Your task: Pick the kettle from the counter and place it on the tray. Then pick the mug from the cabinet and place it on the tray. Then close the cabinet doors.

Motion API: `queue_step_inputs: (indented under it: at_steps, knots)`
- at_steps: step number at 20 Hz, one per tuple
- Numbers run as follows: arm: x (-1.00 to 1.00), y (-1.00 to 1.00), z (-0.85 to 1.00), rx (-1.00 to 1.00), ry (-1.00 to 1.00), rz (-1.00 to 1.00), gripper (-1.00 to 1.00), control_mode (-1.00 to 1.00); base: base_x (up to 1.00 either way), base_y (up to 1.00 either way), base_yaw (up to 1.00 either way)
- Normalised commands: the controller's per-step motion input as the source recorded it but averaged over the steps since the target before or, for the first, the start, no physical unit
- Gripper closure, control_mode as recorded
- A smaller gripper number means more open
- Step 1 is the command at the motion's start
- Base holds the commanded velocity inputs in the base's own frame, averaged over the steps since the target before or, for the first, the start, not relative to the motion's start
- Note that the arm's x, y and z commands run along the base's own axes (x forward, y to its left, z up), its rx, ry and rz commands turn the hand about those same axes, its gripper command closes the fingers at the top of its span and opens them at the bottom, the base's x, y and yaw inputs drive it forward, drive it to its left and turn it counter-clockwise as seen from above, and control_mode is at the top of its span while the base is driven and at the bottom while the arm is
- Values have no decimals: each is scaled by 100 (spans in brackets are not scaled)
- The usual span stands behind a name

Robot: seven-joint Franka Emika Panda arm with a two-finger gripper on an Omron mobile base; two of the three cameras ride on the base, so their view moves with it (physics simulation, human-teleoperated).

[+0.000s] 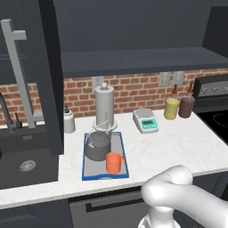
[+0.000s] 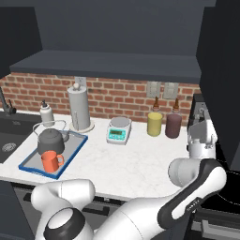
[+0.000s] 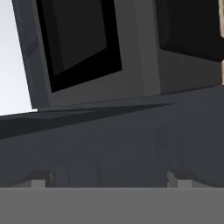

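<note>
The gripper stands spread wide with nothing between its fingers, close to a flat dark door at the right. The white arm bends up to it. The rounded grey kettle and the orange mug sit side by side on the blue-rimmed tray, on the speckled white counter.
</note>
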Motion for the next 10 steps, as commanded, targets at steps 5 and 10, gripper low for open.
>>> queue_step_inputs:
  at_steps: [5, 10]
  knots:
    - [5, -34, -21, 2, 6, 0, -100, -100, 0, 0, 0]
    - [3, -27, -33, 2, 6, 0, -100, -100, 0, 0, 0]
